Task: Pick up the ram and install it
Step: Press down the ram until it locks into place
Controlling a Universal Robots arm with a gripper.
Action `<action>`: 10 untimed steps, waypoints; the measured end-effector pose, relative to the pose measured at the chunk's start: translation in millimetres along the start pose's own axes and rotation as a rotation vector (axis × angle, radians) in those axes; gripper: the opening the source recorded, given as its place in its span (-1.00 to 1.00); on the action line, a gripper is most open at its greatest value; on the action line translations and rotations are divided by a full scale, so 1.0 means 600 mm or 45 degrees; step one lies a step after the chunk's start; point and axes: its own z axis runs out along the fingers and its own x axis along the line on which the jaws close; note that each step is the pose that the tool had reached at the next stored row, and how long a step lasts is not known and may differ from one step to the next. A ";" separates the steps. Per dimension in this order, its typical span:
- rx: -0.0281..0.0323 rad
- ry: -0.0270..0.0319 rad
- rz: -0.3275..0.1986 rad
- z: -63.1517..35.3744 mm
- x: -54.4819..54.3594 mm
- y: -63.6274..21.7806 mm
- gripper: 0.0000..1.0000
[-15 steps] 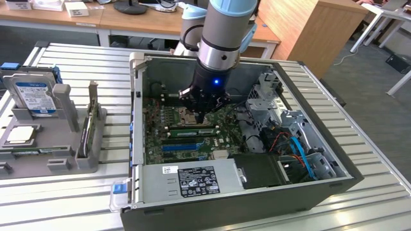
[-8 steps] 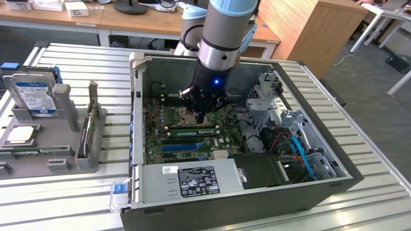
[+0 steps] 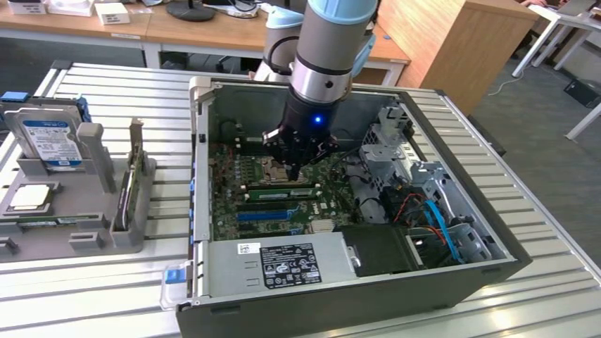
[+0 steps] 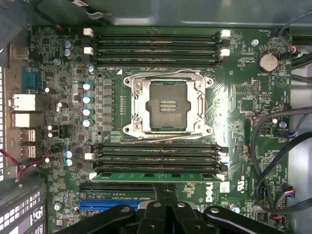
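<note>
The wrist view looked straight onto a green motherboard (image 4: 234,97) with an open, empty CPU socket (image 4: 168,106) at its centre. Black memory slots (image 4: 156,46) ran along both sides of it. The ram (image 4: 158,175) sat in the slot nearest the gripper (image 4: 166,207), whose black fingers (image 4: 155,214) were pressed together, beside a blue connector slot (image 4: 105,205)

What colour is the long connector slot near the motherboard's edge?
Blue; the long plastic connector slot shows best in the exterior view.
</note>
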 end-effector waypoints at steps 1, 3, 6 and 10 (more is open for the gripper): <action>-0.0001 -0.0002 -0.005 0.000 0.000 0.000 -0.79; 0.0001 -0.0002 -0.013 0.000 0.000 0.000 -0.79; 0.0002 -0.0002 -0.020 0.000 0.000 0.000 -0.79; 0.0002 -0.0002 -0.020 0.000 0.000 0.000 -0.79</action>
